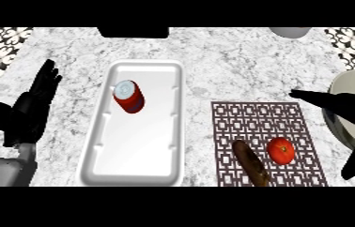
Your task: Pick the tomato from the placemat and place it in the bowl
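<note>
1. The marble counter lies open between the white tray and the patterned placemat.
2. The bowl sits at the right edge, partly behind my right hand, fingers straight, holding nothing.
3. My left hand rests open at the left edge.
4. A brown loaf lies just beside the tomato on the placemat.
5. A red can lies in the tray.

We see a black left hand with slim, tapering fingers on a grey forearm. Our right hand is black too, its fingers long and pointed.
</note>
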You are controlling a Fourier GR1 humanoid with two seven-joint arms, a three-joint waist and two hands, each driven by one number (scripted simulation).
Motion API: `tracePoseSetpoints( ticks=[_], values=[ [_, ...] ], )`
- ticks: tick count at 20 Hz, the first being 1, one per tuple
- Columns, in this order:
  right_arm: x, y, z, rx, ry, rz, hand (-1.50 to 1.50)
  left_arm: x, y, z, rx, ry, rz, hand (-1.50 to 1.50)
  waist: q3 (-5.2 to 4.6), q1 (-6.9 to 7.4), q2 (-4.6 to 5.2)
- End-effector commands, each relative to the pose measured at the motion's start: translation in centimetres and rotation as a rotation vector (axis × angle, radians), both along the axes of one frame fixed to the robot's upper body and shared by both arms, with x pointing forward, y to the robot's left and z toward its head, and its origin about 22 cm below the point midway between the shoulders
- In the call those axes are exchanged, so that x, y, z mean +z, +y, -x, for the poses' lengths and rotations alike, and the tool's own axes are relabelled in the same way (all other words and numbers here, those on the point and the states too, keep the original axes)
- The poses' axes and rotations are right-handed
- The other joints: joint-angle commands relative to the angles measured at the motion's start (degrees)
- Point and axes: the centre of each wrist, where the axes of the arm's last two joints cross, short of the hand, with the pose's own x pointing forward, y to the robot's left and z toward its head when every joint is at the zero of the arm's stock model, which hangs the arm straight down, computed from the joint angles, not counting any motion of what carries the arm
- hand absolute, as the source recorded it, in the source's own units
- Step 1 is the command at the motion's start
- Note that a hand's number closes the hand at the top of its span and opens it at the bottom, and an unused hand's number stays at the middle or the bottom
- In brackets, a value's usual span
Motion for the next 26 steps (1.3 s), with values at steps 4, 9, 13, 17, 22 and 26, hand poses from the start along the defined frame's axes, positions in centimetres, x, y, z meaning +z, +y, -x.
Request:
tracePoseSetpoints(
  ticks=[4,9,13,17,22,26],
  values=[
    [-3.7,2.0,-1.4,0.059,0.078,0.143,-1.5,-1.1,-0.7,0.3,0.011,0.014,-0.003,0.0,0.04,-0.43,-0.02],
    [-2.5,2.2,-0.3,0.047,-0.093,0.123,-1.5,-1.0,-0.7,-0.4,0.013,-0.003,0.002,0.0,0.03,-1.07,-0.12],
    [-5.0,3.2,-0.2,0.054,-0.136,0.118,-1.5,-1.2,0.2,-1.6,0.009,0.004,-0.002,0.0,0.02,-1.12,-0.04],
    [-4.7,2.7,1.2,0.039,-0.065,0.117,-1.5,-2.9,-0.6,0.2,0.028,-0.002,-0.002,0.0,0.01,-1.19,-0.14],
    [-9.1,3.7,1.8,0.045,-0.025,0.163,-1.5,1.4,0.1,-0.6,0.024,0.016,-0.005,0.0,0.03,-1.0,-0.15],
    [-8.8,4.0,2.0,0.045,-0.019,0.152,-1.5,0.1,0.4,-1.4,0.018,0.001,0.002,0.0,0.02,-1.15,-0.12]
  ],
)
